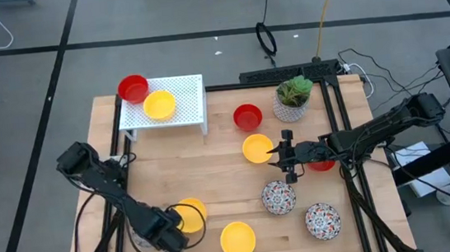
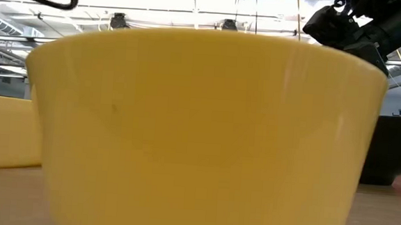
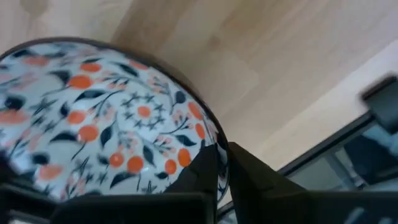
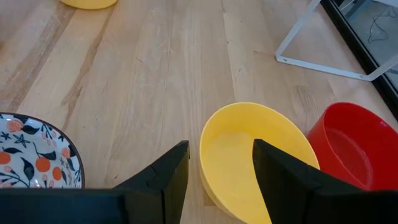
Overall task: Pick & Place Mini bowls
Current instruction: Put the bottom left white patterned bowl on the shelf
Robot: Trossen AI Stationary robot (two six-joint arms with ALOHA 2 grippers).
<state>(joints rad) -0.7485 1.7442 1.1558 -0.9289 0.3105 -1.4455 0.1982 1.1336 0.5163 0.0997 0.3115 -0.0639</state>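
Observation:
My left gripper (image 1: 167, 233) sits near the table's near-left corner, shut on a white speckled mini bowl (image 3: 93, 118) that it mostly hides in the high view. A yellow bowl (image 1: 190, 214) rests just right of it. My right gripper (image 1: 280, 155) is open at mid-table. Its fingers (image 4: 168, 177) hover well above the near rim (image 4: 202, 155) of a yellow bowl (image 1: 258, 148), one outside and one over the hollow, with a gap showing. A red bowl (image 4: 354, 146) stands beside that one. Two speckled bowls (image 1: 279, 197) (image 1: 323, 221) and a yellow bowl (image 1: 237, 239) rest on the table. My left gripper pinches the speckled bowl's rim (image 3: 214, 146) between its two fingers (image 3: 249, 177), one on the patterned inner side and one outside the wall. The gripper body hides the bowl's underside, so whether it is lifted off the wood cannot be told.
A white perforated rack (image 1: 193, 92) at the far left carries a red bowl (image 1: 133, 88) and a yellow bowl (image 1: 159, 105). A potted plant (image 1: 293, 100) stands far right. Another red bowl (image 1: 321, 165) lies under the right arm. A yellow bowl (image 2: 199, 126) fills the low view.

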